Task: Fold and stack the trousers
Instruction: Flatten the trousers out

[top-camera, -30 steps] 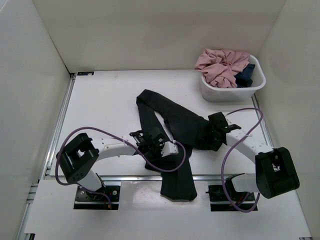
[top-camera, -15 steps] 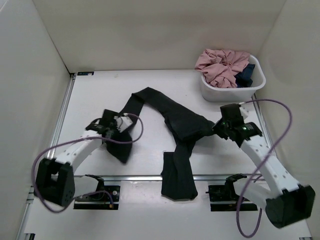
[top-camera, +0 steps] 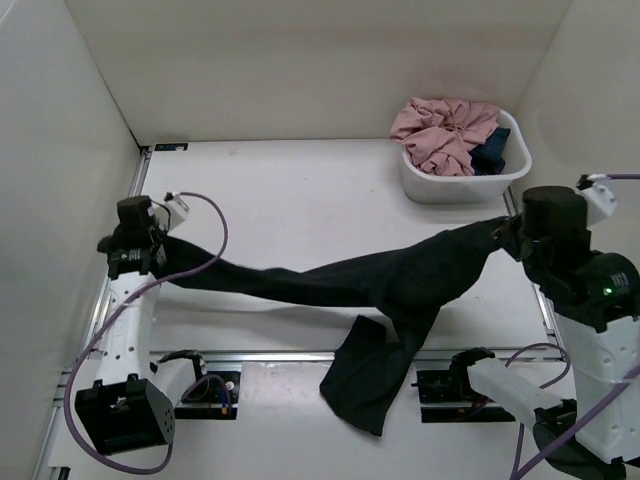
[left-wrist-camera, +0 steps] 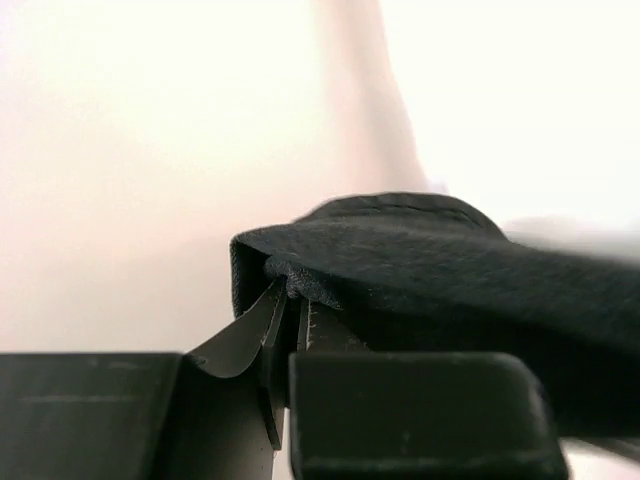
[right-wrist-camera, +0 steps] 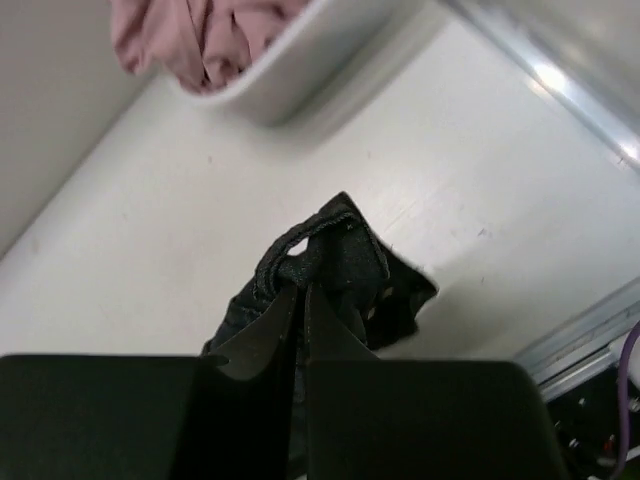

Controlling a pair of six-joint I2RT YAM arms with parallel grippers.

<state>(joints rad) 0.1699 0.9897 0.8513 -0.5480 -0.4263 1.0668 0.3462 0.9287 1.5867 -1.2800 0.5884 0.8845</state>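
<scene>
Black matte cloth is pinched in both clamped-shut grippers, left gripper (top-camera: 157, 251) at the left edge, right gripper (top-camera: 511, 236) at the right. The plain black long-legged trousers (top-camera: 400, 285) therefore stretch across the white table (top-camera: 300, 195), probably to straighten them for folding. One leg trails toward the near edge.

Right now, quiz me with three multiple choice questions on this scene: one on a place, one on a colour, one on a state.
1. Where on the table does the white tub stand? A far right; B near left; C centre.
2. What colour is the big garment heaped in it? A green; B pink; C yellow.
3. How are the trousers? A loose; B folded; C stretched between the left gripper and right gripper.
A: the tub sits in the far right corner. B: pink cloth is heaped in it. C: both grippers are shut on the trousers' ends.
</scene>
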